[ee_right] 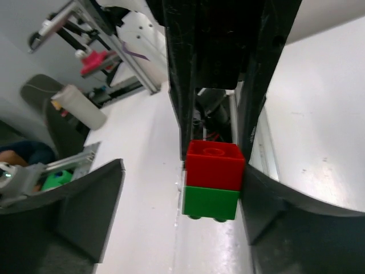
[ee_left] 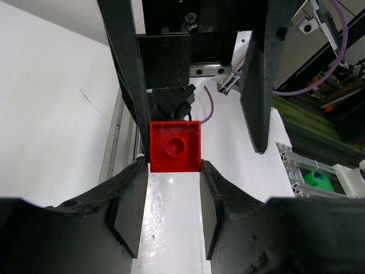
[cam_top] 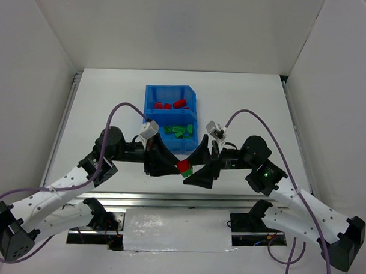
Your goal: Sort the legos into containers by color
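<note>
Legos partly sorted: reds in the bin's far half, greens in the near half.
Left tool clamps an unsplit red-green pair over the near tabletop; right tool hangs released beside it.

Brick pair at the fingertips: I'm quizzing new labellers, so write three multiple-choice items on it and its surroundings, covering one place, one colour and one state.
1. The brick pair is:
A. just in front of the blue bin
B. inside its far compartment
C. behind it

2. The near-compartment bricks are:
A. red
B. green
C. yellow

3. The right gripper is:
A. shut on the pair
B. shut on nothing
C. open

Key:
1. A, because the top view shows the pair short of the bin's near wall.
2. B, because green pieces lie there and the red ones lie in the far compartment.
3. C, because it stands wide while the left gripper clamps the pair.
</note>
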